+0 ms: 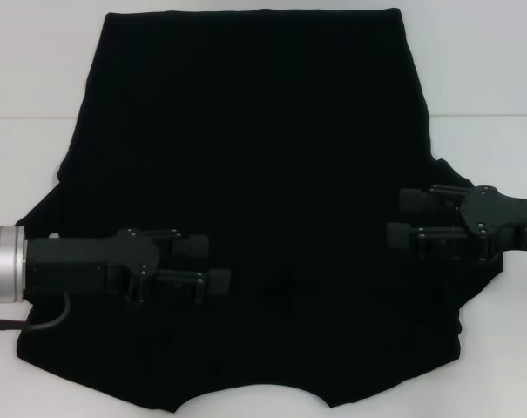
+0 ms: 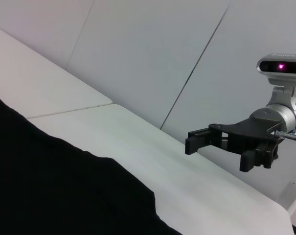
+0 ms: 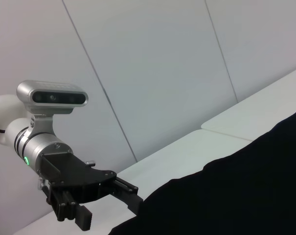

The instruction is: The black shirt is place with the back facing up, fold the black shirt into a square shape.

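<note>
Cloth covers most of the white tabletop [image 1: 489, 78]: the black shirt [image 1: 263, 174] lies flat, neckline nearest the robot, ready for folding. Left end effector [image 1: 212, 266] and right end effector [image 1: 401, 219] hover over opposite sides of the shirt's body, fingers parted, gripping nothing.

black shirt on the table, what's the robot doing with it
The black shirt lies spread flat on the white table, not yet folded. Both grippers are over it with open jaws and nothing held: the left gripper above the robot's left side of the shirt, the right gripper above its right edge.
</note>
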You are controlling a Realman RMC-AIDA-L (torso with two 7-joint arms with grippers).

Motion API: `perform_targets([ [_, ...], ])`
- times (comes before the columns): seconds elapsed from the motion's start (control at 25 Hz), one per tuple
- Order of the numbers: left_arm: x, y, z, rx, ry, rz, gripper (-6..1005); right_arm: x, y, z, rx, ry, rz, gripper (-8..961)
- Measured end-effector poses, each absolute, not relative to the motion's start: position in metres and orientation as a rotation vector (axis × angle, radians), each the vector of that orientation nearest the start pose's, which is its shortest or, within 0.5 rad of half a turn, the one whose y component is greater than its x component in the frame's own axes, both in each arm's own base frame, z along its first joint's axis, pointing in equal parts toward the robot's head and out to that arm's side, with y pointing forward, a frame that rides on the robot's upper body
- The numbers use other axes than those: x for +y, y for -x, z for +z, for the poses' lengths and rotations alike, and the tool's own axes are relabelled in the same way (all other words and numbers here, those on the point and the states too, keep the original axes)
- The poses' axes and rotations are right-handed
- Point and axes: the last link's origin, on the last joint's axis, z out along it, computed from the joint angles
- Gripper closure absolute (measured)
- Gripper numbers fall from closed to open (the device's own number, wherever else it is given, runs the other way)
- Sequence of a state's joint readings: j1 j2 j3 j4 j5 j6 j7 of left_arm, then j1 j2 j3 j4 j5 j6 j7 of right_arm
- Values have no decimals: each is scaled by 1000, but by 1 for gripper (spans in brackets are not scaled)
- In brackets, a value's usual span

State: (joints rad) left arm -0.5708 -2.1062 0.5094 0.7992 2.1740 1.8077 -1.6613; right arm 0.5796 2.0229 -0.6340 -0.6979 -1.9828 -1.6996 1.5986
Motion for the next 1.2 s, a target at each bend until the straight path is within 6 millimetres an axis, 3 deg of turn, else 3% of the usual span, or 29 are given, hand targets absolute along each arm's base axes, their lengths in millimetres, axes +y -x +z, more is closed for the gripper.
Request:
perform_targets([
  [0.76,318,250,27,-920,2783,-766,140,351,-232,30,760,2747,831,72],
  [1.2,321,305,61,-1216,2415,-687,139,371,-205,5,745,2770,816,71],
])
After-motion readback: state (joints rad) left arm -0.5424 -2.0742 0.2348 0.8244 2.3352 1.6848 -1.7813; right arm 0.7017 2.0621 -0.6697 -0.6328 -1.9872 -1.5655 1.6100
